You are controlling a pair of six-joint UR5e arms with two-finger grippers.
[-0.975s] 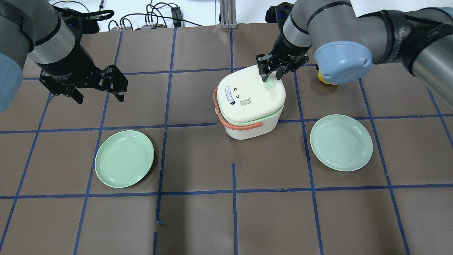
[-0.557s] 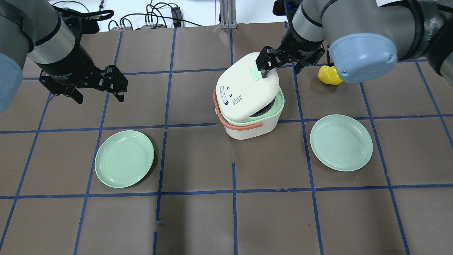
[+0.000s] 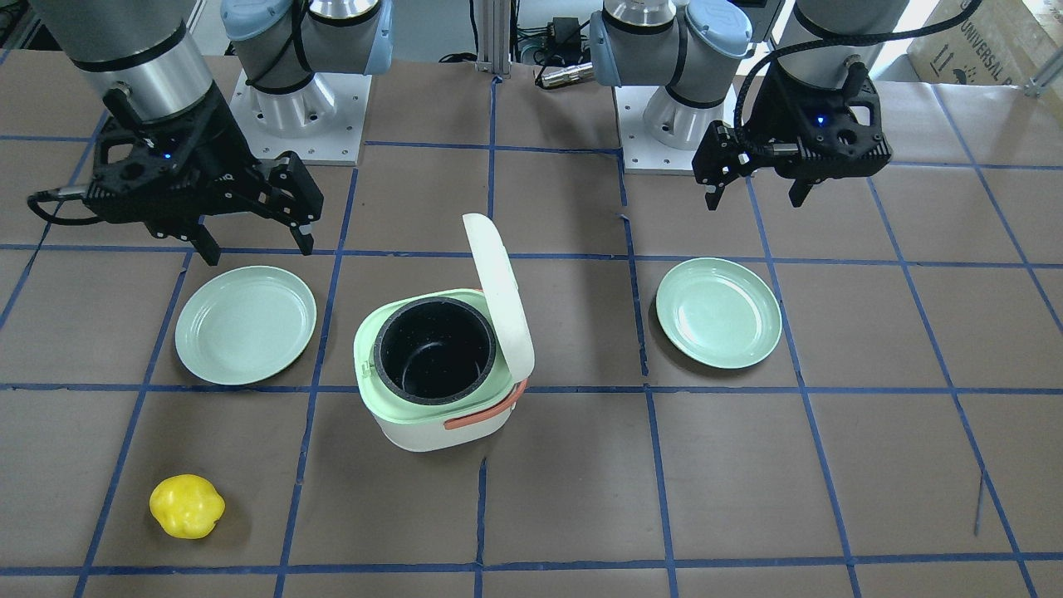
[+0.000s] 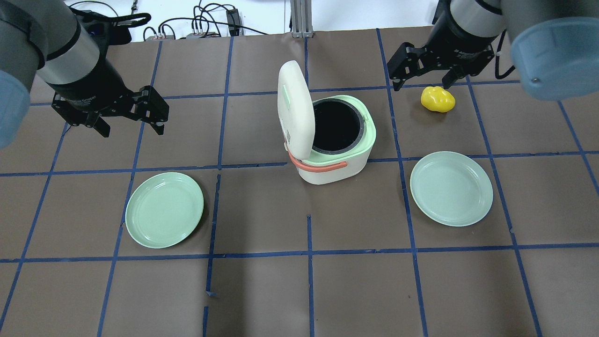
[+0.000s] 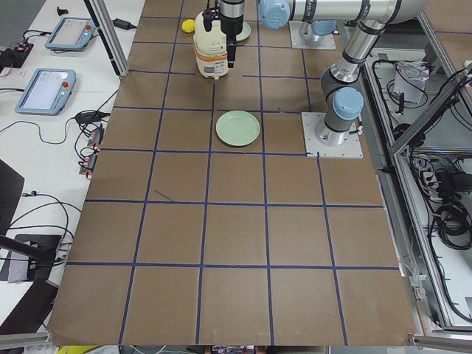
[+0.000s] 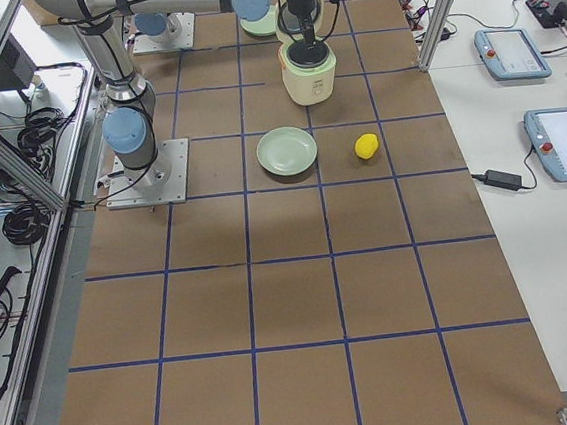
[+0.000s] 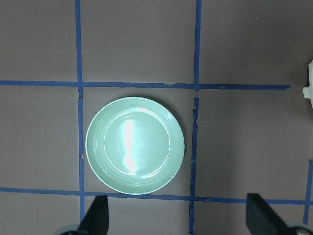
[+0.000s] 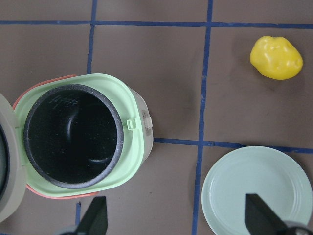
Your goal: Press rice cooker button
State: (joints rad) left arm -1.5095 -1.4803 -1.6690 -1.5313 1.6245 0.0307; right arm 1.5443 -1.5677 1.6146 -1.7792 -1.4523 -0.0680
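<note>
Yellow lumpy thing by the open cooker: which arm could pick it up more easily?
Likely right: the right end effector hovers open just beside the yellow object, while the left end effector sits far beyond the rice cooker.

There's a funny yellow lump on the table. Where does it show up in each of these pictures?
Front-facing: yellow lump lower left.
Overhead: lump upper right.
Exterior left: lump at top edge, left of centre.
Exterior right: lump right of centre, upper half.
Left wrist: not in it.
Right wrist: lump top right.
Shared landmark: the open rice cooker, near the lump wherever it shows.
</note>
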